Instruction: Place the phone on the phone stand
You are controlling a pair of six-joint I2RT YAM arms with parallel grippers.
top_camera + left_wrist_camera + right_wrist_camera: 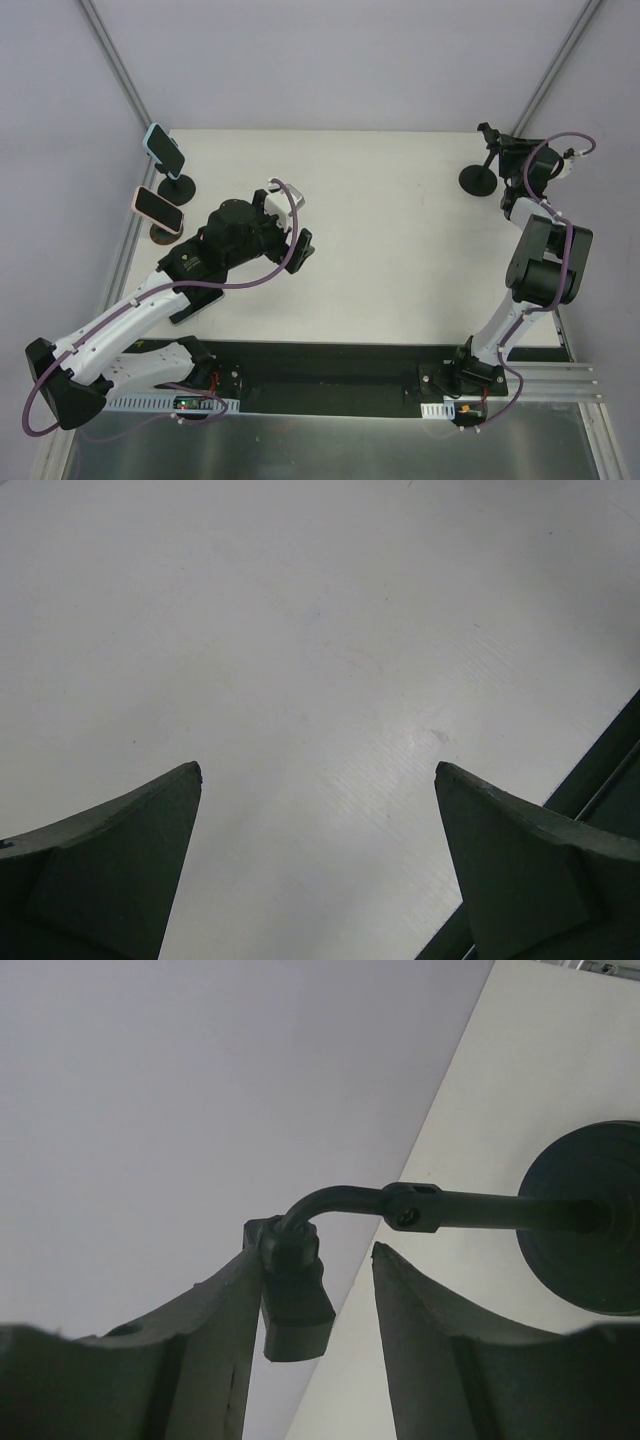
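Note:
A phone in a light blue case (pixel 165 148) rests on a stand with a dark round base at the far left. A second phone in a pink case (pixel 158 207) rests on a brown-based stand just in front of it. An empty black phone stand (pixel 478 180) is at the far right. My right gripper (pixel 506 150) is open just short of that stand's head (pixel 295 1300), which is beyond the fingertips. The stand's arm (pixel 470 1208) and round base (pixel 590 1225) show beyond. My left gripper (pixel 300 250) is open and empty over bare table (pixel 318 770).
The white table (pixel 380 230) ends at grey walls at the back and sides. A dark rail (pixel 600 770) runs along the table's near edge. The right arm stands upright along the right edge.

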